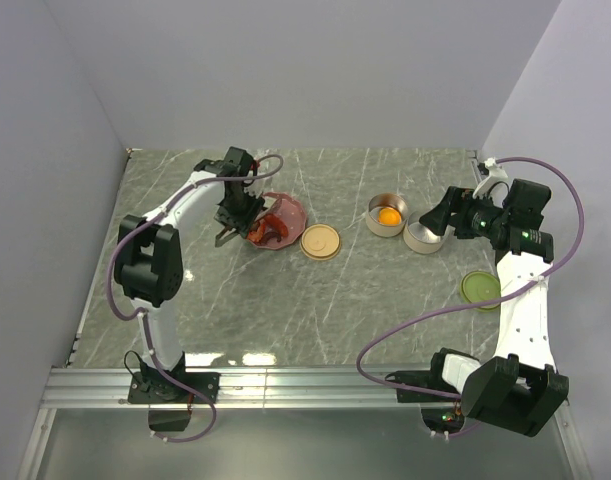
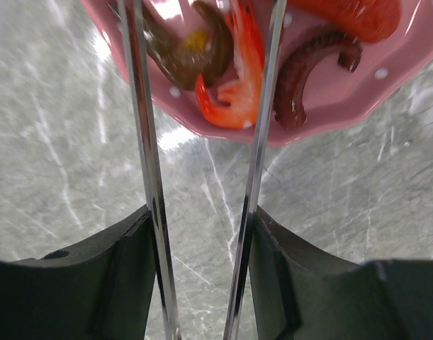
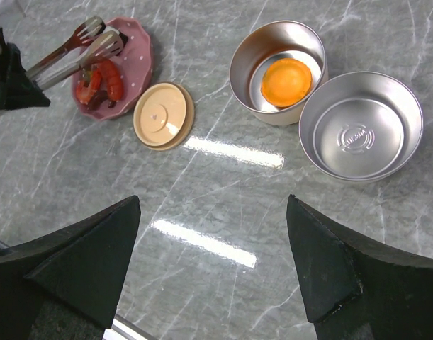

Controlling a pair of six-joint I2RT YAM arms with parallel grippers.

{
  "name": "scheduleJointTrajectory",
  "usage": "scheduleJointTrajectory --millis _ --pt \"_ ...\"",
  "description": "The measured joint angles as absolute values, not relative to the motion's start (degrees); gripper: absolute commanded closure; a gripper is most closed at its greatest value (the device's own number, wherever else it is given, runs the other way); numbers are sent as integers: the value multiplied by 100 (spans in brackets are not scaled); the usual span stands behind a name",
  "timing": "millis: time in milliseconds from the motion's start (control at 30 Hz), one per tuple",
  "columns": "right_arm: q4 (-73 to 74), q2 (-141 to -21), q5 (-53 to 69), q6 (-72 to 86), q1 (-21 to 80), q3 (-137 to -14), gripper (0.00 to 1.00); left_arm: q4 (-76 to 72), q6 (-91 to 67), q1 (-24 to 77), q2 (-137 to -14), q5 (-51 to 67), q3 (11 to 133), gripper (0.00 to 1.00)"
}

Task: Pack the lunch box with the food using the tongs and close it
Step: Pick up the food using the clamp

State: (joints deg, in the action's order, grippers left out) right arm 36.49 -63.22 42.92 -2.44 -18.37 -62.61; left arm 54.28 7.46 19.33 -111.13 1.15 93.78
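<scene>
My left gripper (image 1: 230, 226) is part open around the tongs (image 2: 147, 142). Both thin metal arms run out between its fingers (image 2: 110, 276) and stand apart, their tips over the pink dotted plate (image 2: 329, 120). On the plate lie food pieces: a red-orange shrimp-like one (image 2: 237, 78) between the tong arms and a dark curved one (image 2: 308, 71) just right of them. A round orange piece (image 3: 287, 78) sits inside one round metal lunch box tin (image 3: 244, 78). A second tin (image 3: 358, 134) beside it holds nothing. My right gripper (image 3: 212, 202) hangs open above bare table, near the tins.
A tan round lid (image 1: 320, 242) lies just right of the plate. A green lid (image 1: 480, 289) lies near the right arm. White walls close in the table on the left, back and right.
</scene>
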Motion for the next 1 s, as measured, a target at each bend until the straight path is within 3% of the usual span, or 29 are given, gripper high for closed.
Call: scheduleJointTrajectory --millis 567,1000 --pt "3651 -6322 4272 -244 -1835 -6261 10 5485 644 1933 -11052 56 9439 53" --pt "3653 -6313 4263 -244 -1835 -6261 10 5677 718 1933 -11161 56 9998 68"
